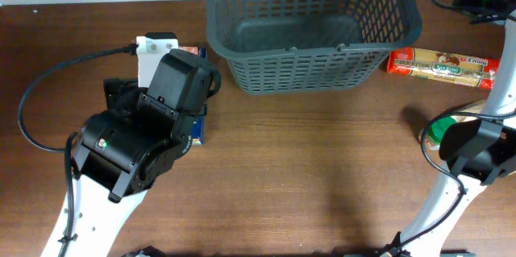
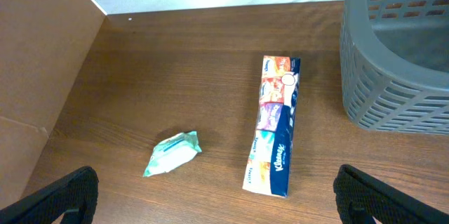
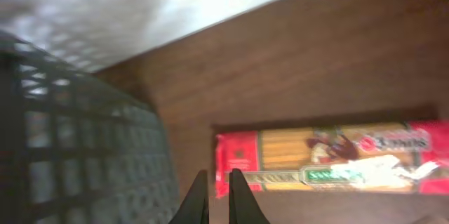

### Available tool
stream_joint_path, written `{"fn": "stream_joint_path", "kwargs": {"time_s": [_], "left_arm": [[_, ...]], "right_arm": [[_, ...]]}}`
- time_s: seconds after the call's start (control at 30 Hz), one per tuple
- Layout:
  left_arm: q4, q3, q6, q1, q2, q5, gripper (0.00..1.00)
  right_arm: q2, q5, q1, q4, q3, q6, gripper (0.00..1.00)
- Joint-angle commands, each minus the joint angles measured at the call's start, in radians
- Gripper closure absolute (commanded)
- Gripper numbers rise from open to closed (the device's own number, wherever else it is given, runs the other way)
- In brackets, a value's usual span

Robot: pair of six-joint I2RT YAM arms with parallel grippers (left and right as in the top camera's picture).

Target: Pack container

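The container, a big dark grey slotted basket, stands at the back middle of the table with nothing in it. Its wall also shows in the left wrist view and the right wrist view. My left gripper is wide open above the table, a little short of a long Kleenex pack and a small green-white wipes packet. My right gripper is shut with nothing in it. It hangs over the table near the left end of a red and yellow pasta packet.
The pasta packet lies just right of the container. The Kleenex pack is mostly hidden under my left arm. A green round thing sits under my right arm. A black cable loops at the left.
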Motion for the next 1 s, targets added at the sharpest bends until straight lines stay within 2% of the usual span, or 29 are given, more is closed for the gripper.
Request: {"fn": "stream_joint_path", "kwargs": {"time_s": [0.0, 0.13, 0.97], "left_arm": [[-0.003, 0.013, 0.008, 0.005, -0.008, 0.001, 0.01], [-0.003, 0.014, 0.008, 0.005, -0.008, 0.001, 0.01], [-0.021, 0.013, 0.008, 0.005, -0.006, 0.0, 0.01]], "right_arm": [[0.009, -0.134, 0.005, 0.024, 0.002, -0.016, 0.96], [0.009, -0.193, 0.007, 0.042, 0.002, -0.016, 0.96], [0.068, -0.218, 0.111, 0.043, -0.003, -0.031, 0.96]]}}
